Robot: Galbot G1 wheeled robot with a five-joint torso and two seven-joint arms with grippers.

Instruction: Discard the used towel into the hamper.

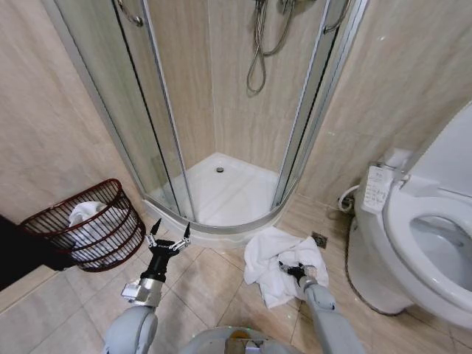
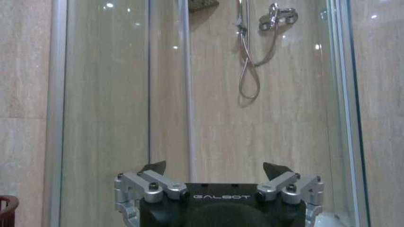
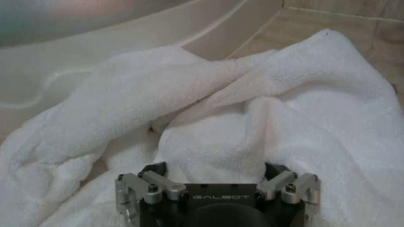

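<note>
Your right gripper (image 3: 215, 177) sits pressed into the towel (image 1: 274, 259) on the floor by the shower, fingers spread around a fold, left gripper (image 1: 168, 237) idle and spread near the hamper (image 1: 92, 225); a shallow bite risks dropping it.

Bare beige floor tiles (image 1: 195, 284) lie open between the crumpled white towel (image 1: 269, 262) and the dark red-brown openwork wire hamper (image 1: 110, 221), whose tilted mouth already holds white cloth (image 1: 88, 215). The left hand (image 1: 169, 236) hangs over that stretch, fingers spread. The curved white shower-tray kerb (image 1: 221, 234) and glass shower doors (image 1: 147, 110) close the far side; the white toilet (image 1: 420, 251) blocks the right.
</note>
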